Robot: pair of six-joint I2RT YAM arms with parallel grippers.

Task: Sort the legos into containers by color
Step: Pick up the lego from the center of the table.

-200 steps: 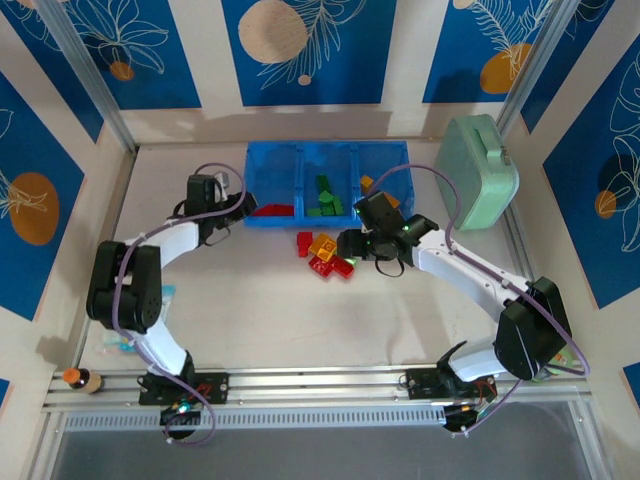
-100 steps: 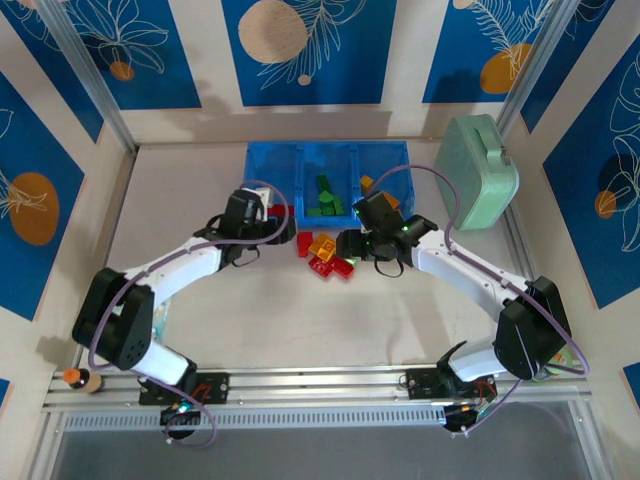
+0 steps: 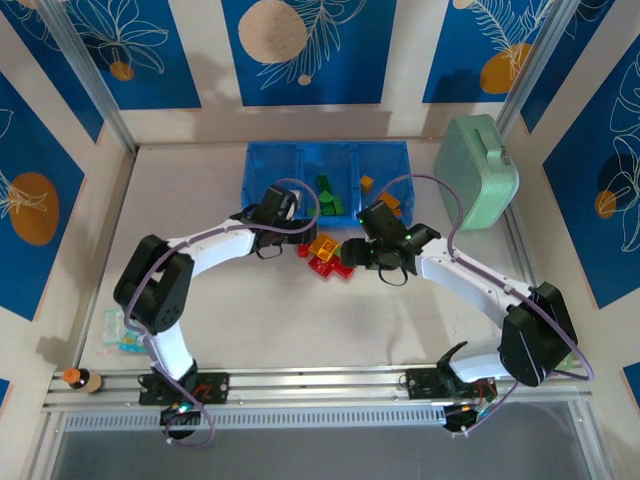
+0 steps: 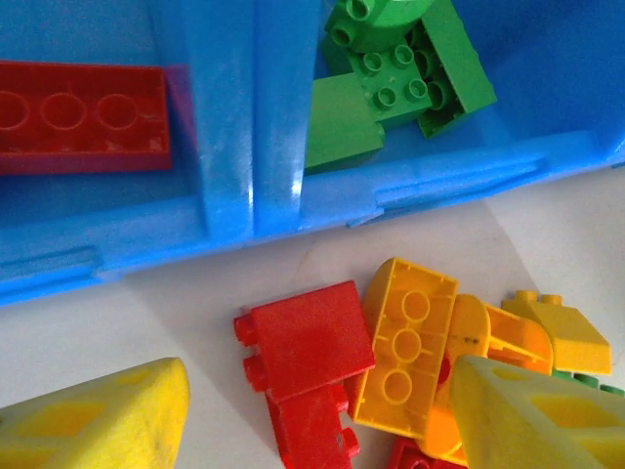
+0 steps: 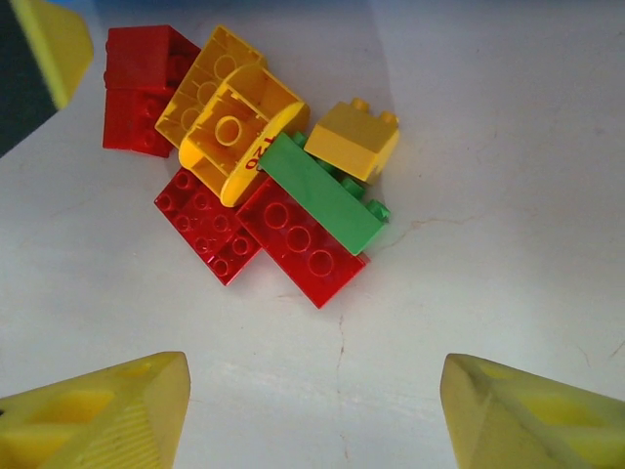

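The legos (image 5: pixel 244 156) are showing smooth, glossy moulded plastic; the tray (image 4: pixel 229 147) is presenting translucent blue plastic with a soft sheen. The table (image 5: pixel 508 147) is appearing matt white, its surface carrying fine hairline cracks.

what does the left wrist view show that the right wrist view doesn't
Left wrist view: the translucent blue plastic tray, with a long red brick in one compartment and green bricks in the next, plus the open left tool. Right wrist view: the open right tool, and two flat red studded bricks and a long green brick in full. Both: the loose pile on the white table, with its orange-yellow bricks, a small yellow brick and a chunky red brick.
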